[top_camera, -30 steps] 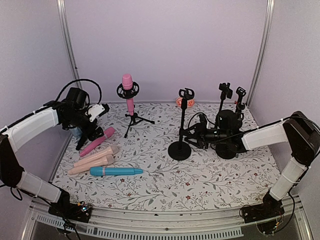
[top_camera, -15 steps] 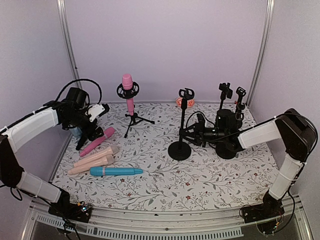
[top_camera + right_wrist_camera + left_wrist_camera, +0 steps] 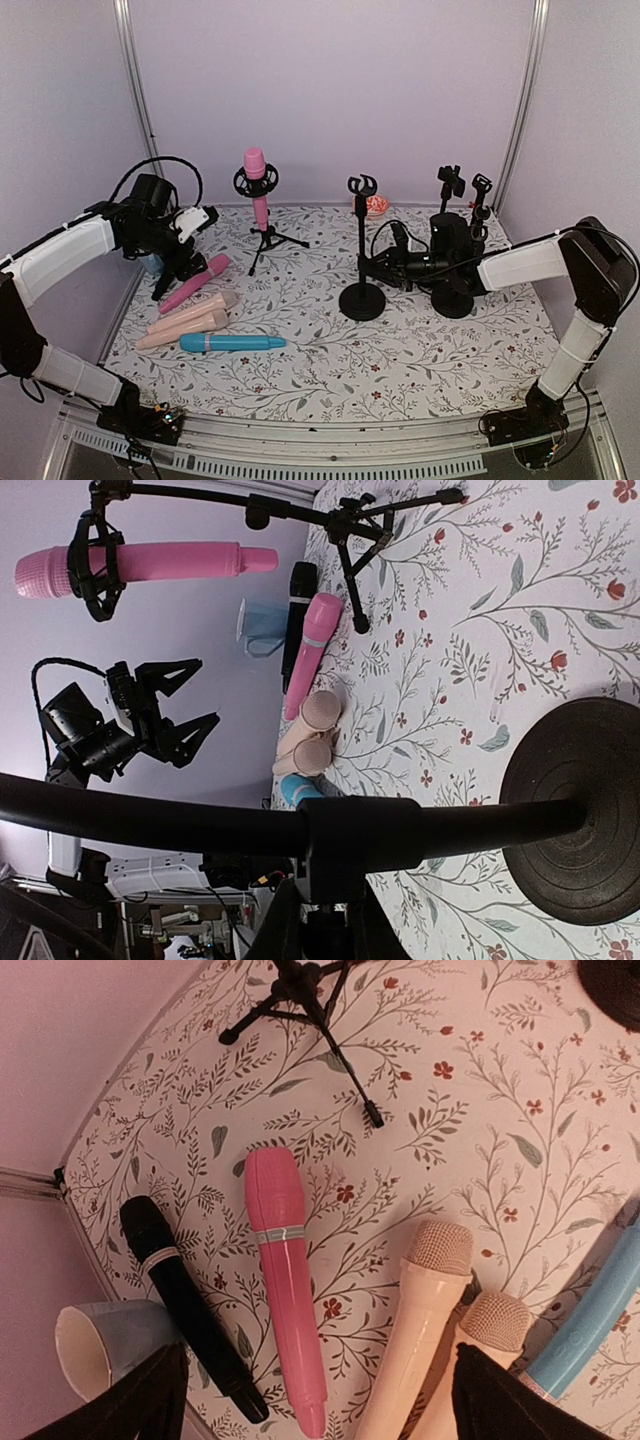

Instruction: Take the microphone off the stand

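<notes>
The pink microphone [image 3: 255,165] sits upright in the ring clip of a small tripod stand [image 3: 265,238] at the back left; in the right wrist view the pink microphone [image 3: 140,565] shows in its clip, untouched. My right gripper [image 3: 373,265] is shut on the pole of a bare black round-base stand [image 3: 361,300], its jaws pinching the pole's collar [image 3: 360,832]. My left gripper [image 3: 180,272] hovers open over loose microphones at the left edge, its fingers [image 3: 130,1400] wide apart with nothing between them.
Lying loose at the left are a pink microphone [image 3: 285,1280], a black one [image 3: 185,1305], two beige ones [image 3: 190,318] and a blue one [image 3: 232,342], beside a pale blue cup [image 3: 95,1345]. Two more clip stands [image 3: 452,182] rise at the back right.
My right gripper has closed onto the black stand's pole, and the pole has shifted slightly left and stands straighter. The left arm has not moved.
</notes>
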